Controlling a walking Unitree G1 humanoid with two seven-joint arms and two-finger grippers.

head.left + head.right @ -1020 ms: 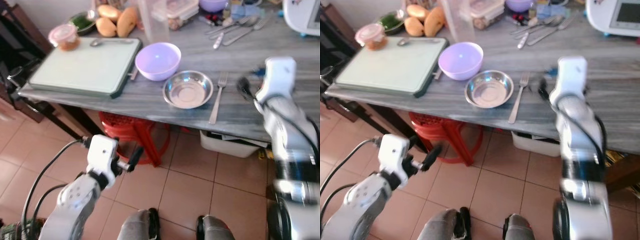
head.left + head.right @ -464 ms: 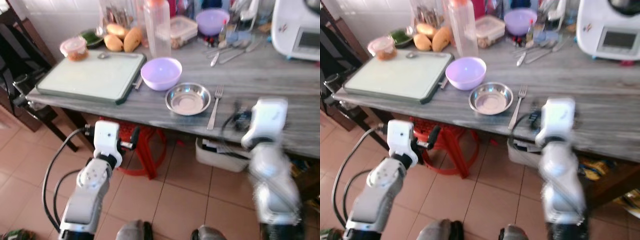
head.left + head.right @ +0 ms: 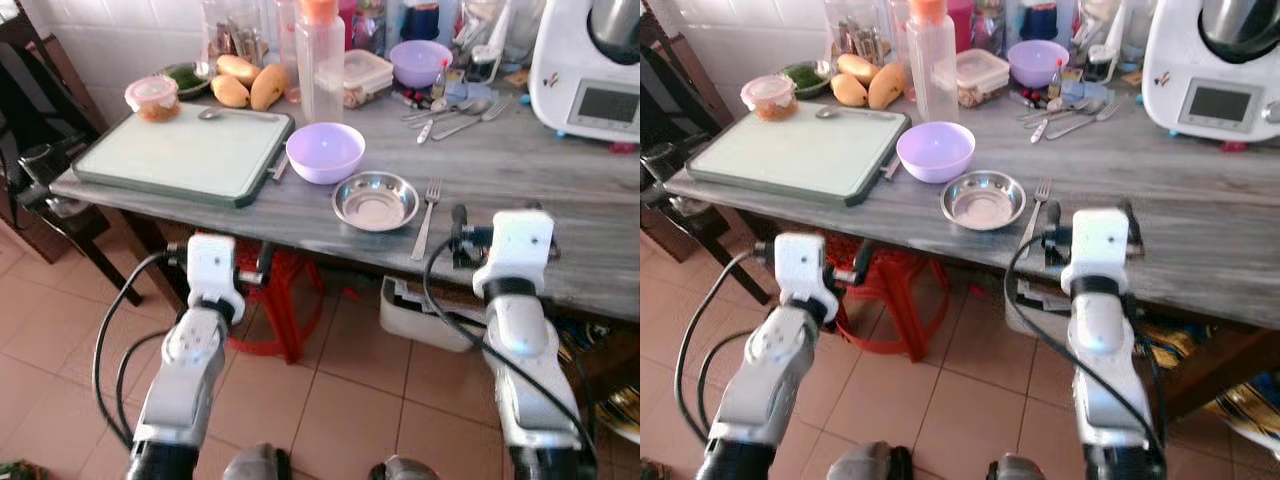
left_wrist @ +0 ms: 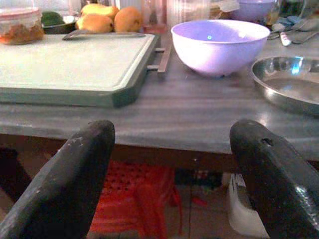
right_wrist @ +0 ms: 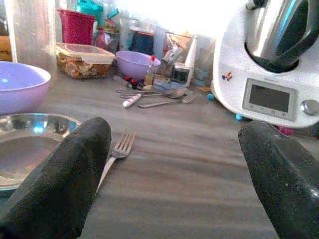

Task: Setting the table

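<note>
arms: two, shiny silver, round and smooth | wrists: white boxy blocks on top | left claw (image 4: 169, 179): two fat black fingers, a bit scuffed | right claw (image 5: 174, 174): two fat black fingers, glossy | cables: thick black ones looping along each arm | feet: dark rounded tips low down

Grey table (image 3: 560, 170): board (image 3: 180, 152), bowls (image 3: 325, 152), fork (image 3: 424, 217).

Take the pale green rectangular cutting board (image 3: 180, 152) as your landmark. Behind it you have yellow-orange mangoes (image 3: 248, 84) and an orange-lidded plastic tub (image 3: 152, 97). Below its table edge stands a red plastic stool (image 3: 275, 290). Well to its right sits a white kitchen machine (image 3: 1208, 72).
</note>
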